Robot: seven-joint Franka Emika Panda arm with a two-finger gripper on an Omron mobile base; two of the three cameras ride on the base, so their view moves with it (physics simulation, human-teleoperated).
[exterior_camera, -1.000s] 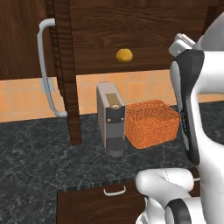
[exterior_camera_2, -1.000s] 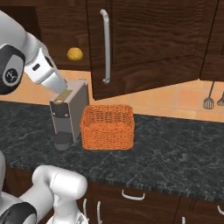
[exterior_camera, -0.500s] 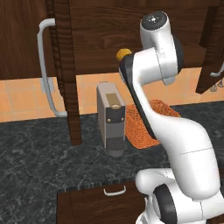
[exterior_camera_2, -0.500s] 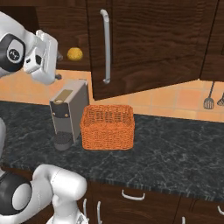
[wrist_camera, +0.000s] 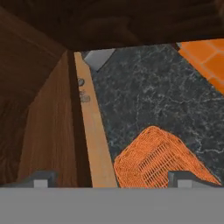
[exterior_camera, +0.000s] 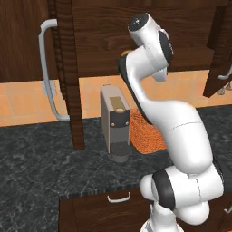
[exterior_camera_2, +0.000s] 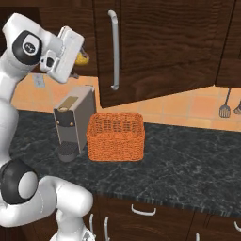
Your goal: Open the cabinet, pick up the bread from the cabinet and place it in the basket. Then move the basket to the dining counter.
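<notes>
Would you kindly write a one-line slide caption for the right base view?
Open pincer raised to the bread in the opened cabinet, above the orange basket and coffee machine.

Arm swung up to the open cabinet

My hand [exterior_camera_2: 77, 49] has risen from beside the coffee machine [exterior_camera_2: 73, 121] to the cabinet [exterior_camera_2: 160, 42] shelf, now covering part of the bread [exterior_camera_2: 83, 58].

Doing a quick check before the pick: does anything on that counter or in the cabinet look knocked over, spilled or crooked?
Nothing stands out. The basket sits upright beside the coffee machine on the black counter, with no spill. The bread lies in the open cabinet.
</notes>
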